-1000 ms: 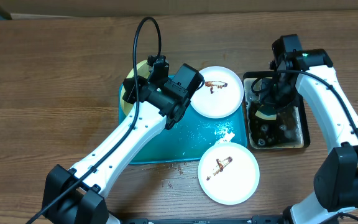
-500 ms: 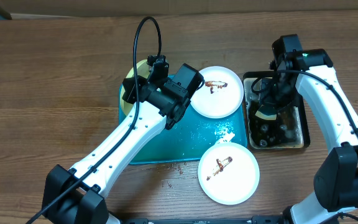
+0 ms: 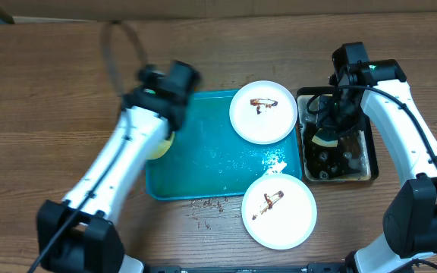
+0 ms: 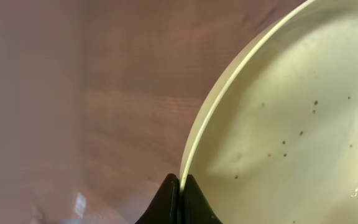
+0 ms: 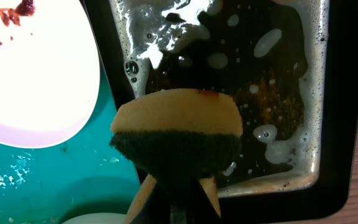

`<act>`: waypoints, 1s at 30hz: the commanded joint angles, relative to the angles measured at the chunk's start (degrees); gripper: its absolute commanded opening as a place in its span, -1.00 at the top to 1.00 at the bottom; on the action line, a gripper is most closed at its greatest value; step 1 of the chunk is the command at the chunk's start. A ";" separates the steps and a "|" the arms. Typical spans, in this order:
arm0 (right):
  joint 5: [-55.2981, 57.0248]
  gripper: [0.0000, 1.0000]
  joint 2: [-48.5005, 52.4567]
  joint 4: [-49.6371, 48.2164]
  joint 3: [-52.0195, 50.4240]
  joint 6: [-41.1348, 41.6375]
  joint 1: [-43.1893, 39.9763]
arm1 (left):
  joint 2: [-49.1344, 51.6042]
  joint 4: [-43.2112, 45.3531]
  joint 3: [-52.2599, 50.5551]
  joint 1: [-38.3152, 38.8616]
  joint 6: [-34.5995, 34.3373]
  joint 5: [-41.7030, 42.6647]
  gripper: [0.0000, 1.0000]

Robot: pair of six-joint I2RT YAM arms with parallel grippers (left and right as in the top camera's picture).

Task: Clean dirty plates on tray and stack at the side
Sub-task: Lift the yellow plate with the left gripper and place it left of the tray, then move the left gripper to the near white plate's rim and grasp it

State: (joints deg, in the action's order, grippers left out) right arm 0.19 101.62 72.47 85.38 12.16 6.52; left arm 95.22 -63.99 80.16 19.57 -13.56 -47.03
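Observation:
My left gripper [image 4: 180, 186] is shut on the rim of the pale yellow-green plate [image 4: 291, 112], held over the wooden table. In the overhead view this plate [image 3: 160, 144] shows under my blurred left arm, by the teal tray's [image 3: 211, 163] left edge. A white plate with a sauce smear [image 3: 262, 111] lies at the tray's back right. A second smeared white plate [image 3: 279, 210] lies at the front, mostly off the tray. My right gripper [image 5: 176, 205] is shut on a yellow and dark green sponge [image 5: 176, 130] over the basin [image 5: 328, 93].
The black-rimmed basin [image 3: 338, 144] of brown foamy water stands right of the tray. Small crumbs [image 3: 207, 206] lie on the table by the tray's front edge. Foam patches [image 3: 274, 161] sit on the tray's right side.
My left arm has swung to the left, carrying the yellow-green plate from the tray's back left corner out past its left edge. The right arm has not moved.

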 commanded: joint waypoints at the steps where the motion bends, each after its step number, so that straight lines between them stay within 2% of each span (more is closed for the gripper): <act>1: -0.33 0.93 -2.08 0.00 0.26 -0.26 0.09 | -2.58 -0.24 1.40 -11.91 -1.18 20.39 0.92; 4: -0.33 0.93 -2.08 0.15 0.24 -0.26 0.09 | -2.47 -0.48 1.38 -21.84 -0.50 31.87 0.92; 8: -0.33 0.93 -2.08 0.33 0.26 -0.26 0.09 | -2.12 1.14 1.36 -34.12 1.73 41.81 0.92; 14: -0.35 0.93 -2.08 0.55 0.24 -0.26 0.09 | 1.01 4.87 1.31 -46.66 4.17 42.64 0.92; 20: -0.33 0.93 -2.08 1.20 0.24 -0.26 0.09 | 5.09 7.69 1.31 -51.34 4.20 42.58 0.92; 28: -0.33 0.93 -2.08 1.73 0.24 -0.26 0.09 | 10.25 9.33 1.31 -52.63 4.17 42.16 0.92; 29: -0.33 0.93 -2.08 1.79 0.26 -0.26 0.09 | 10.43 9.33 1.31 -52.68 4.17 42.16 0.90; 30: -0.33 0.93 -2.08 1.81 0.24 -0.26 0.09 | 10.43 9.35 1.33 -52.68 4.17 42.18 0.67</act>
State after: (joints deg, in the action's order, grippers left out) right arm 0.19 101.62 74.24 85.38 11.99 6.52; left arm 104.81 -54.81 80.23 -32.40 -10.09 -5.91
